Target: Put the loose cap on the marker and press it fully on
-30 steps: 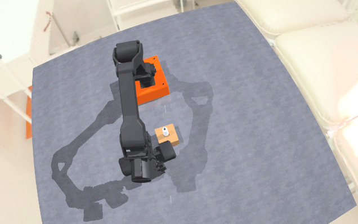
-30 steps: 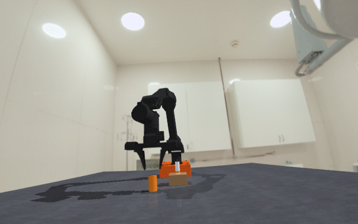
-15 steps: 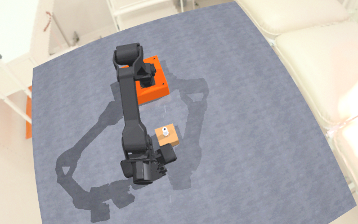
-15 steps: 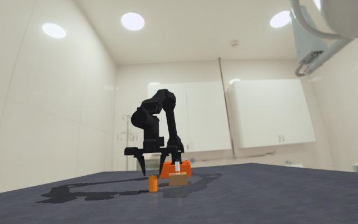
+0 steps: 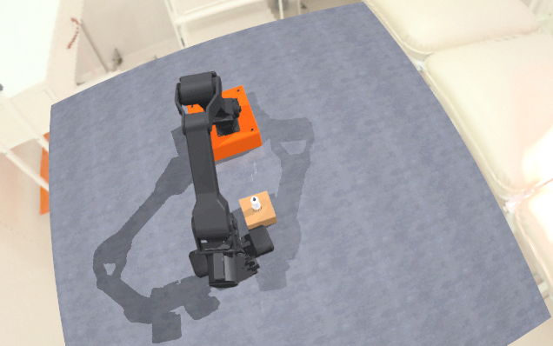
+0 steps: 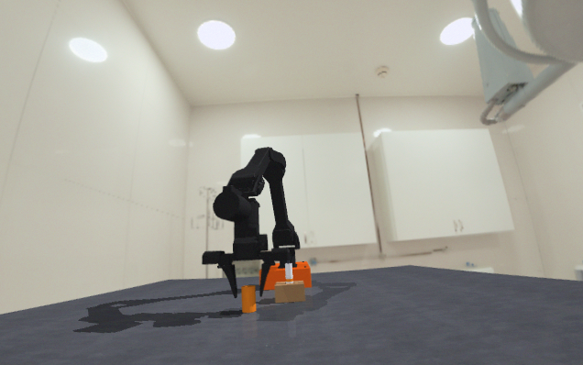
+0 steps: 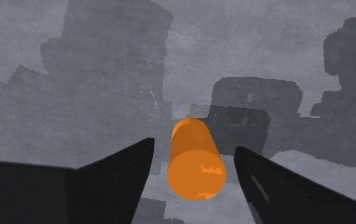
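The orange cap (image 6: 248, 300) (image 7: 195, 162) stands upright on the table, left of the tan holder block (image 5: 263, 221) (image 6: 290, 293). The white marker (image 5: 255, 202) (image 6: 289, 271) stands upright in the block with its tip bare. My gripper (image 6: 247, 292) (image 7: 194, 149) (image 5: 235, 271) points straight down over the cap and is open. Its two black fingers reach down on either side of the cap's upper part. The wrist view shows a gap on each side. In the top view the gripper hides the cap.
The arm's orange base (image 5: 236, 139) (image 6: 300, 275) sits behind the holder block. The grey table (image 5: 369, 196) extends widely to the right and front. Cream cushions (image 5: 478, 65) lie beyond the table's right edge.
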Motion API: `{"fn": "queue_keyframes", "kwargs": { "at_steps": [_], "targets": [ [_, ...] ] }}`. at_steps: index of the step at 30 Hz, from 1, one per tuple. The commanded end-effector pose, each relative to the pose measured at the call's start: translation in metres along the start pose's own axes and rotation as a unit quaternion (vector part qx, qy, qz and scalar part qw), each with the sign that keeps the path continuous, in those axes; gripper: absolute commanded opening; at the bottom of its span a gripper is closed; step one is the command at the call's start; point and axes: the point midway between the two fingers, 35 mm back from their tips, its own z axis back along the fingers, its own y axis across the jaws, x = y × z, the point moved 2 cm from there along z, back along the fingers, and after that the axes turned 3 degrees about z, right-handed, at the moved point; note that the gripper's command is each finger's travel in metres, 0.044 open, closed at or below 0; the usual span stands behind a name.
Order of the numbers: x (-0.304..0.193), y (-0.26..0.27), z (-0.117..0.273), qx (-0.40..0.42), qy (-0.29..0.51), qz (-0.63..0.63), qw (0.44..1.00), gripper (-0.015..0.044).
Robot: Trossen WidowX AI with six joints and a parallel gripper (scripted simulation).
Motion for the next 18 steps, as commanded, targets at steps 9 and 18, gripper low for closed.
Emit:
{"fn": "queue_keyframes", "kwargs": {
  "at_steps": [9,18],
  "targets": [
    [-0.0037,0.0004,-0.0147,0.001,0.008,-0.002,1.000,0.0225],
    [-0.0037,0.0004,-0.0147,0.001,0.008,-0.002,1.000,0.0106]
  ]
}}
